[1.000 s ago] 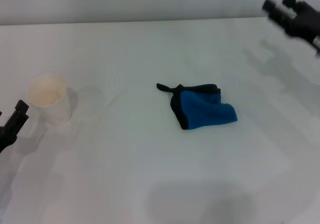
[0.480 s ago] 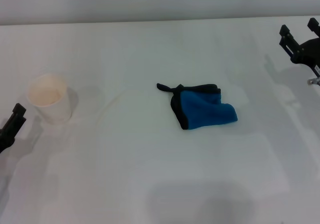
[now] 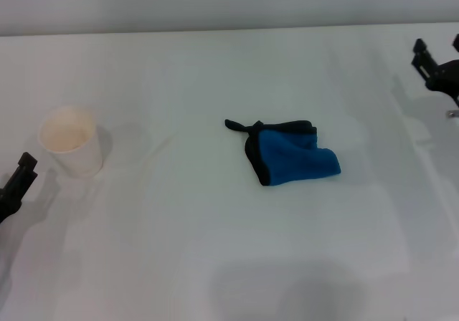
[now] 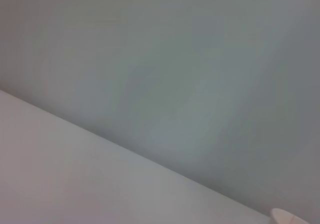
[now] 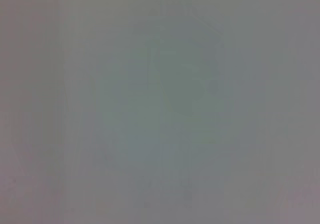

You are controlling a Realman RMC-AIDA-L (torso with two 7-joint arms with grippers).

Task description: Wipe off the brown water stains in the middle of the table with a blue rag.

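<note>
Blue rag [image 3: 290, 153] lies crumpled mid-worktop [image 3: 215, 249] in the head view, held by neither arm; no brown stain shows, so wiped or hidden under it. Left gripper [image 3: 18, 185] at 9 o'clock by the cup [image 3: 69, 140], right gripper [image 3: 437, 66] at 2 o'clock, fingers cropped, can't tell. Wrist views: blank wall, worktop edge, no fingers.

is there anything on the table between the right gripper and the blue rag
Nothing visible does. The right gripper is at the table's far right edge, and only bare white table lies between it and the blue rag in the middle. The white cup stands off on the left side, near the left gripper, out of that path.
</note>
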